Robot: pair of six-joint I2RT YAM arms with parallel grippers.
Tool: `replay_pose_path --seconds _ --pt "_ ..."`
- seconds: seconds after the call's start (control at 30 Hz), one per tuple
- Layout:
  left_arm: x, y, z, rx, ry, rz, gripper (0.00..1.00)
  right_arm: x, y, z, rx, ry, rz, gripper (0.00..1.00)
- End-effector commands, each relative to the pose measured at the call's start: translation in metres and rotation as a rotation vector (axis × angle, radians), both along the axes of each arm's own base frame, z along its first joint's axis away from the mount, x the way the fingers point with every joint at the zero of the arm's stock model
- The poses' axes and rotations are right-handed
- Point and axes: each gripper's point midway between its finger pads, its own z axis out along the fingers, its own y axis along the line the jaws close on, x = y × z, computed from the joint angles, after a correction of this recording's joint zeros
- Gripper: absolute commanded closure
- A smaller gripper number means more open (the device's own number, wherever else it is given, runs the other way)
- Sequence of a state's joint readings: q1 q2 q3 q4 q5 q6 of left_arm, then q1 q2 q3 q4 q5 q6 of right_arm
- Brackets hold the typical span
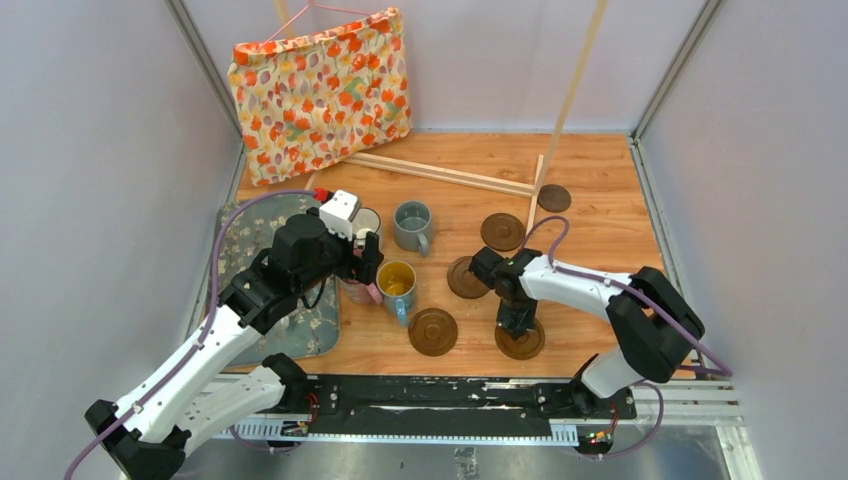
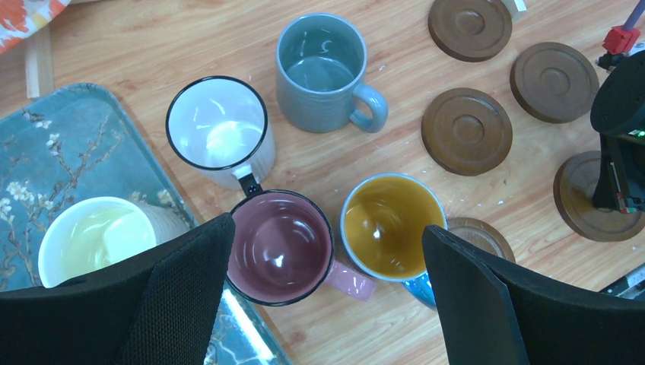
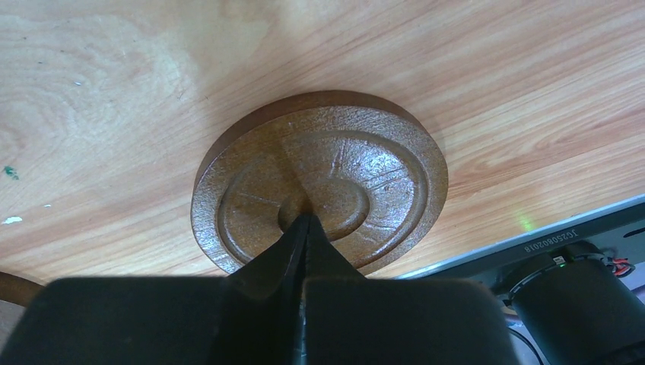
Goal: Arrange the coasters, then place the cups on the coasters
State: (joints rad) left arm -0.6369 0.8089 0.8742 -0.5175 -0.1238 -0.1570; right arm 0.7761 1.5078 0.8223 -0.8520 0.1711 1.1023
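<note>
Several dark-brown coasters lie on the wooden table: one (image 1: pixel 554 197) at the back, three in the middle and two (image 1: pixel 433 331) nearer. My right gripper (image 3: pixel 304 217) is shut, its tips on the centre of the near-right coaster (image 3: pixel 365 152), also the coaster (image 1: pixel 520 343) seen from above. My left gripper (image 2: pixel 327 228) hangs open above the pink cup (image 2: pixel 280 245) and the blue cup with yellow inside (image 2: pixel 392 226), holding nothing. The grey-blue cup (image 2: pixel 323 72) and the white dark-rimmed cup (image 2: pixel 220 125) stand behind them. A cream cup (image 2: pixel 95 237) sits on the floral mat (image 2: pixel 68 144).
A flowered cloth bag (image 1: pixel 320 90) hangs by the back wall at the left. Wooden slats (image 1: pixel 440 172) lie in front of it, and one slat (image 1: pixel 572 95) leans upright. The black base rail (image 1: pixel 440 390) runs along the near edge. White walls enclose the table.
</note>
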Motion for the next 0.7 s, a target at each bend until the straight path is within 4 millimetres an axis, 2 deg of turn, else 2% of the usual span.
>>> replay_pose_path --seconds 0.0,0.5,0.67 --pt "0.003 0.001 0.000 0.004 -0.004 0.009 0.00 0.019 0.047 -0.014 0.167 -0.087 -0.010 1.00" --pt "0.003 0.001 -0.001 0.005 -0.001 0.007 0.00 0.017 0.049 -0.001 0.178 -0.121 -0.007 1.00" --pt "0.003 0.002 -0.002 0.007 0.001 0.009 0.00 0.015 0.036 -0.005 0.131 -0.120 -0.023 1.00"
